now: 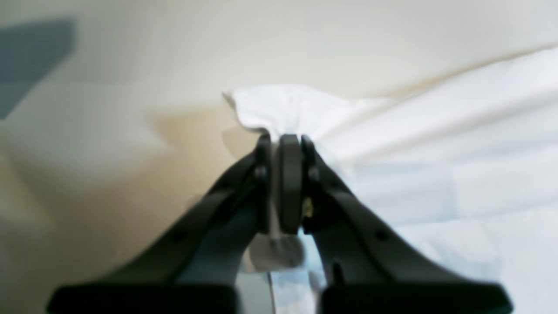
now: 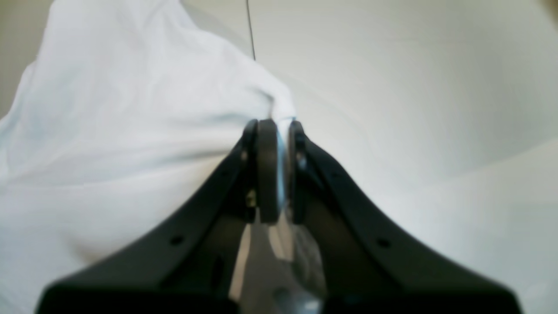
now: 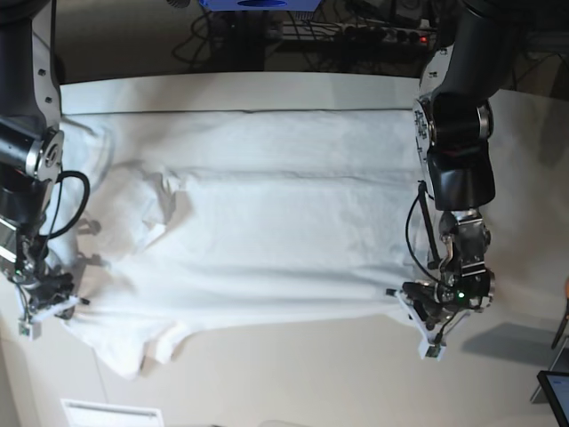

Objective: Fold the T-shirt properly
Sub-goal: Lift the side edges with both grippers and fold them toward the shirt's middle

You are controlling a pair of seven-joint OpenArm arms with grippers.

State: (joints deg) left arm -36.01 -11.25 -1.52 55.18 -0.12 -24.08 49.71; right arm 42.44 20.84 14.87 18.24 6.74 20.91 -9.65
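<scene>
We've got the T-shirt point(image 3: 267, 240) spread wide across the counter point(image 3: 311, 382), body lying flat w/ wrinkles, one sleeve bunched at the base view's left. Both grippers sit on its near edge, well apart, one per end.

Left gripper point(image 1: 282, 138): fingers pressed together, pinching a small tuft of shirt fabric; the cloth puckers out just past the tips. Right gripper point(image 2: 273, 124): same story, fingers clamped on a bunched bit of shirt edge, fabric draping away to one side.

Risks as we judge them:
- Both pinches look shallow, only a bit of cloth past the tips, so a quick pull could slip the fabric out, esp. if the arms move at uneven speed.
- Grabbing one layer only vs both is unclear from here; if just the top layer is held, the fold would drag crooked.
- The bunched sleeve near the right gripper could get trapped under the fold & leave a lump.
- Arms pulling apart too hard would stretch the hem; too slack & the middle sags.

Pose: both arms reach down from the far side of the counter, wrists bent low, fingers near the surface at the shirt's near edge.
</scene>
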